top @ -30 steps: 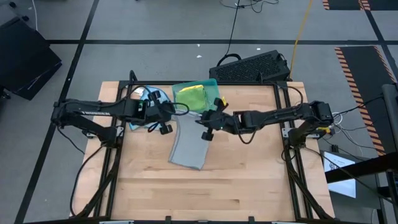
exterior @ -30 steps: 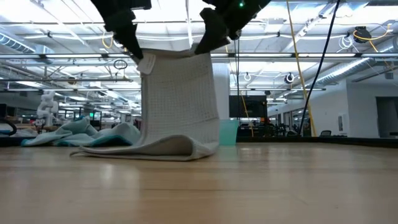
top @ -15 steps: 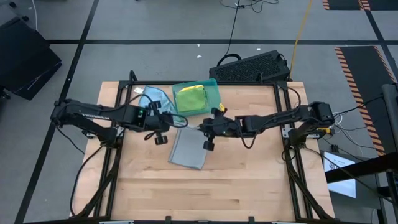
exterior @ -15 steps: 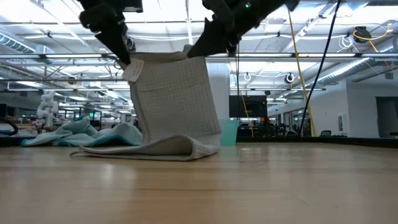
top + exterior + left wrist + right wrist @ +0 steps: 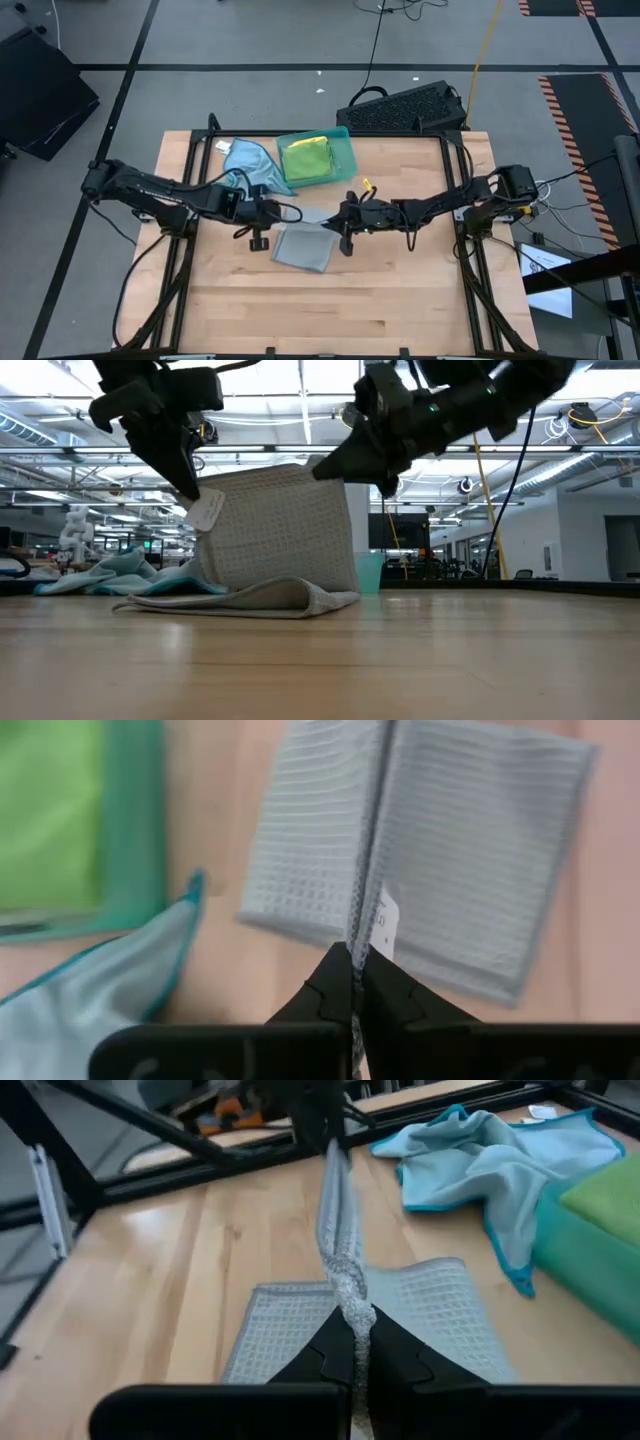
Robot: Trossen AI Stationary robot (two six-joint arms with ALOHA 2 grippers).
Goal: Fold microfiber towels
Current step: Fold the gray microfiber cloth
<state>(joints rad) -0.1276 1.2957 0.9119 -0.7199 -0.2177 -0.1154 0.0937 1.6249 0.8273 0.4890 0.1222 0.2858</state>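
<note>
Low view: grey towel (image 5: 280, 535) hanging folded, lower half on table (image 5: 400, 660). Left gripper (image 5: 190, 490) and right gripper (image 5: 335, 465) pinching its top corners, jaws pressed together.

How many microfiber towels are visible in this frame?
3. A grey towel held up mid-table by both grippers, a light blue towel crumpled at the back left, and a green towel in the teal tray; more may lie hidden beneath it.

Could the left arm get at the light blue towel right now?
Probably not yet: the left gripper is shut on the grey towel's lifted edge, shared with the right gripper. The light blue towel lies uncovered nearby, beside the teal tray.
</note>
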